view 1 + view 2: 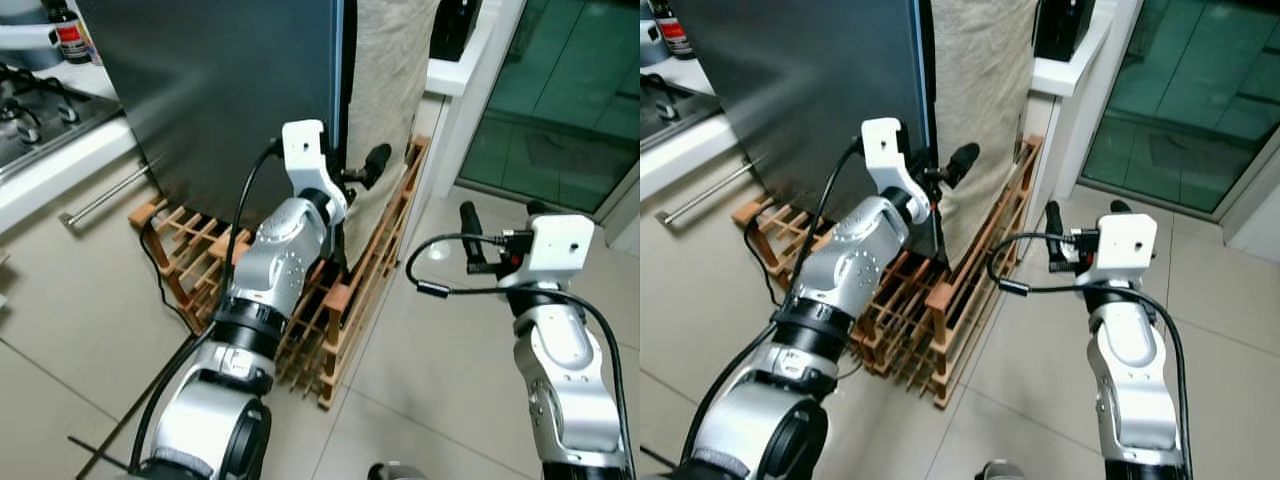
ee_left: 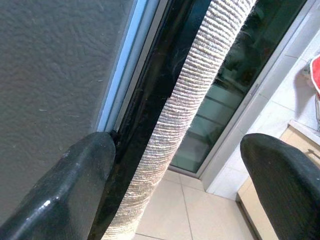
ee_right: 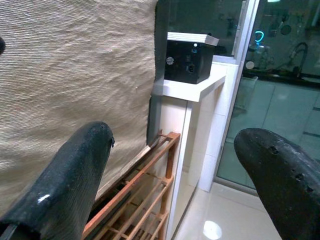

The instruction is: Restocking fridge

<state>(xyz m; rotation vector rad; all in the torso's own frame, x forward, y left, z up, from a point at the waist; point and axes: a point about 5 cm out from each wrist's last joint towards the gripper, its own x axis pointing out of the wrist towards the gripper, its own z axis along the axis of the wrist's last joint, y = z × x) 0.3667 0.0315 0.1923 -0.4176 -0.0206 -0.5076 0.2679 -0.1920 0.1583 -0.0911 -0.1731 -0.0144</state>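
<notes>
Left gripper (image 1: 358, 172): centre of the head views, raised to the fridge's door edge; fingers apart, one black finger (image 2: 70, 185) against the dark door seam, the other (image 2: 287, 182) out in open air, nothing clamped between them.
Right gripper (image 1: 498, 232): right of the frame, held over the floor well apart from the fridge; fingers (image 3: 60, 185) spread wide, empty.
Fridge (image 1: 220, 90): upper left to upper centre of the head views, tall, dark grey with a faintly textured front, door shut, a pale blue strip and a black seam running down its right edge.
Cloth (image 1: 385, 90): beige woven fabric hanging down the fridge's side, just right of the seam.
Wooden rack (image 1: 340, 310): reddish-brown slatted frame on the floor at the fridge's foot, under the left arm.
Floor (image 1: 60, 310): large pale beige tiles with thin joints.
Counter (image 1: 50, 165): white edge at upper left, a metal bar handle (image 1: 105, 195) below it.
Glass door (image 1: 560, 100): green-tinted panes in the upper right.
Black box (image 3: 192, 55): on a white ledge beyond the cloth.
</notes>
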